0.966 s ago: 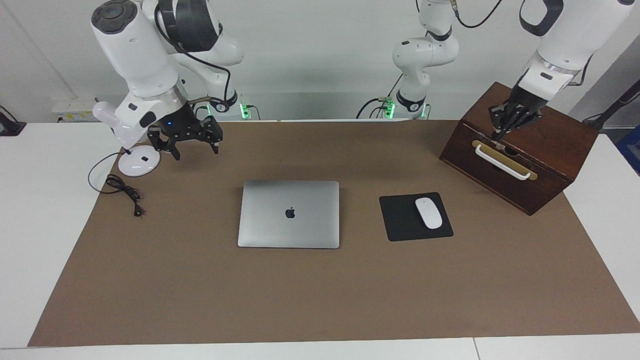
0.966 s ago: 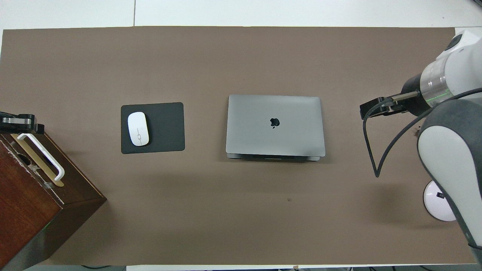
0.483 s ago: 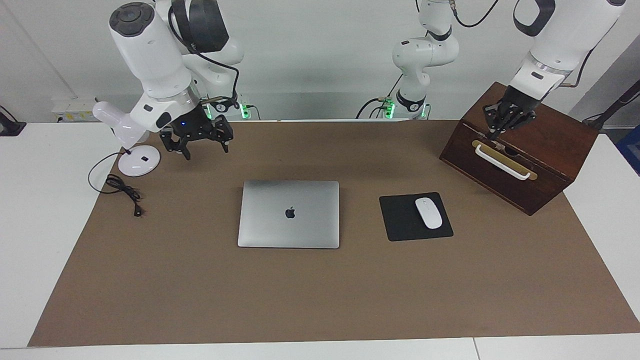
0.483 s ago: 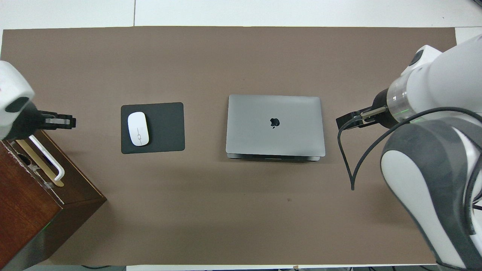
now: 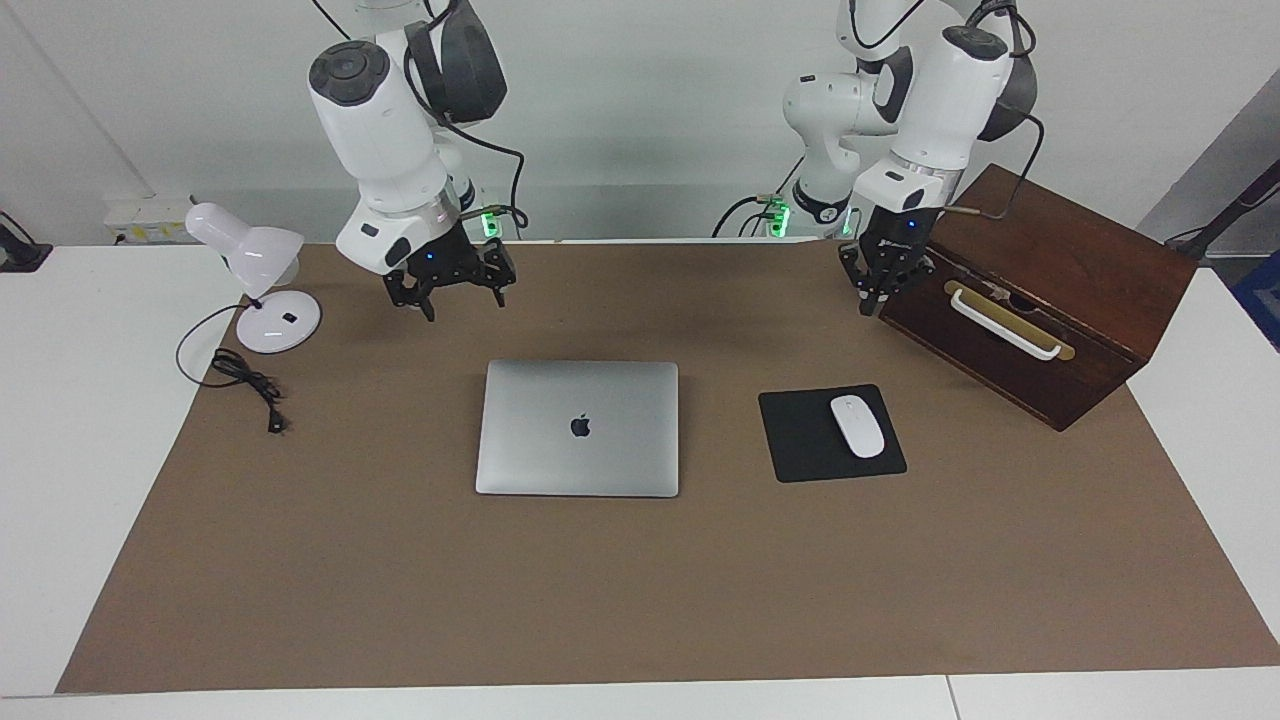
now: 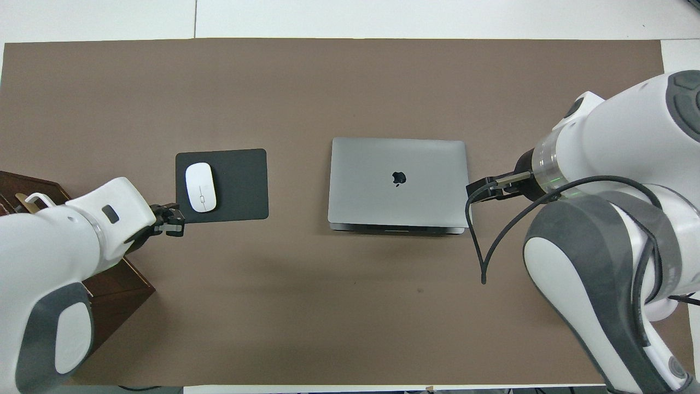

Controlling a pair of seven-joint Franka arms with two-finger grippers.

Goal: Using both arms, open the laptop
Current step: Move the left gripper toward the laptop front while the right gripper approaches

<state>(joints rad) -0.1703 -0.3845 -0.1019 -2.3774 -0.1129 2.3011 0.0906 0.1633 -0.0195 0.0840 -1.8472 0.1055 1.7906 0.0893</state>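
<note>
The laptop (image 5: 578, 428) (image 6: 398, 180) lies closed on the brown mat, silver lid up with the dark apple logo showing. My right gripper (image 5: 463, 305) (image 6: 474, 196) hangs open in the air over the mat, by the laptop's edge toward the right arm's end, touching nothing. My left gripper (image 5: 872, 305) (image 6: 175, 221) is shut and holds nothing. It hovers over the mat between the wooden box and the mouse pad, well apart from the laptop.
A dark wooden box (image 5: 1060, 300) with a white handle stands at the left arm's end. A black mouse pad (image 5: 800, 440) (image 6: 240, 186) carries a white mouse (image 5: 857, 426) (image 6: 200, 187) beside the laptop. A white desk lamp (image 5: 250, 262) and its cable (image 5: 245, 378) sit at the right arm's end.
Both arms swung in toward the middle of the table. The left gripper came off the box's top down past its handle end. The right gripper moved from the lamp toward the laptop.
</note>
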